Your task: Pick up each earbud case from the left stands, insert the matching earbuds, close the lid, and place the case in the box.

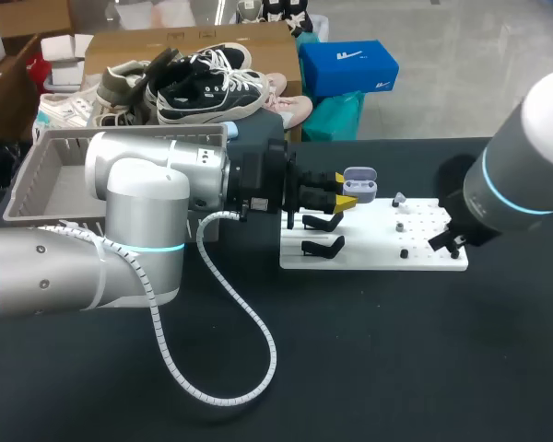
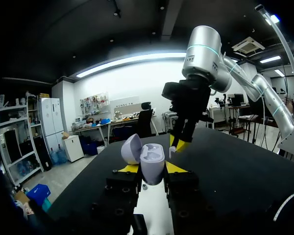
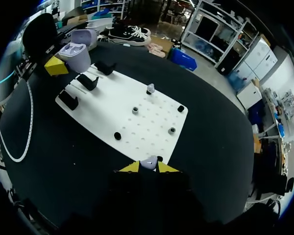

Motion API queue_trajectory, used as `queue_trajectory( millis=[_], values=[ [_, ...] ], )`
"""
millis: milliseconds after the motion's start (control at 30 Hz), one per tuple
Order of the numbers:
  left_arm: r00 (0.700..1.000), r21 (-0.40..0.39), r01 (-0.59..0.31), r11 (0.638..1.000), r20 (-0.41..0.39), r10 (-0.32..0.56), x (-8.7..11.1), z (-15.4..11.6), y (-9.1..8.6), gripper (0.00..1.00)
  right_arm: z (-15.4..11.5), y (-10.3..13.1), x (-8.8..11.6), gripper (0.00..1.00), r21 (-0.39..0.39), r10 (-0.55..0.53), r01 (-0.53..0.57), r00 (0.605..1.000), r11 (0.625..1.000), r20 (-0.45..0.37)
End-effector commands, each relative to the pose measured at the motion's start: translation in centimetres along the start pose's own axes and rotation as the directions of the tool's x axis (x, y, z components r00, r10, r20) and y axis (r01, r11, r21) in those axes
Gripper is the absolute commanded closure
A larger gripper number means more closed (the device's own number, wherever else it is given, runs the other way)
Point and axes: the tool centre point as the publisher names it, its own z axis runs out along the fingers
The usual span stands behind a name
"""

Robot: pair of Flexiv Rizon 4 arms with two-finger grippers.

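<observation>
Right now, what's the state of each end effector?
Left end effector: closed, holding the open earbud case.
Right end effector: closed, holding an earbud.

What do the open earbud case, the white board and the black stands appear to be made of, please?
Earbud case: likely moulded plastic, lilac, smooth with a soft sheen. White board: probably plastic or painted sheet, matte, flat, with rows of small holes. Black stands: seemingly matte plastic; too small to confirm.
</observation>
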Motion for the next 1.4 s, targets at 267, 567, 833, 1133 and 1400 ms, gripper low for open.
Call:
queue_trajectory(
  millis=[267, 567, 833, 1133, 1400],
  values=[
    [1.000, 0.002, -0.001, 1.000, 0.002, 0.001, 0.1, 0.0, 0.1, 1.00, -0.4, -0.8, 0.8, 1.00, -0.015, 0.000, 0.000, 1.000, 1.000, 0.011],
    [1.000, 0.002, -0.001, 1.000, 0.002, 0.001, 0.1, 0.0, 0.1, 1.00, -0.4, -0.8, 0.8, 1.00, -0.015, 0.000, 0.000, 1.000, 1.000, 0.011],
    [1.000, 0.002, -0.001, 1.000, 0.002, 0.001, 0.1, 0.0, 0.1, 1.00, -0.4, -0.8, 0.8, 1.00, -0.015, 0.000, 0.000, 1.000, 1.000, 0.011],
    [1.000, 0.002, -0.001, 1.000, 0.002, 0.001, 0.1, 0.0, 0.1, 1.00, -2.9, -0.3, -0.6, 1.00, 0.052, 0.276, -0.275, 0.961, 0.960, -0.010],
    [1.000, 0.002, -0.001, 1.000, 0.002, 0.001, 0.1, 0.0, 0.1, 1.00, -5.2, 0.2, -2.2, 1.00, 0.236, 0.625, -0.604, 0.781, 0.762, -0.019]
  ],
)
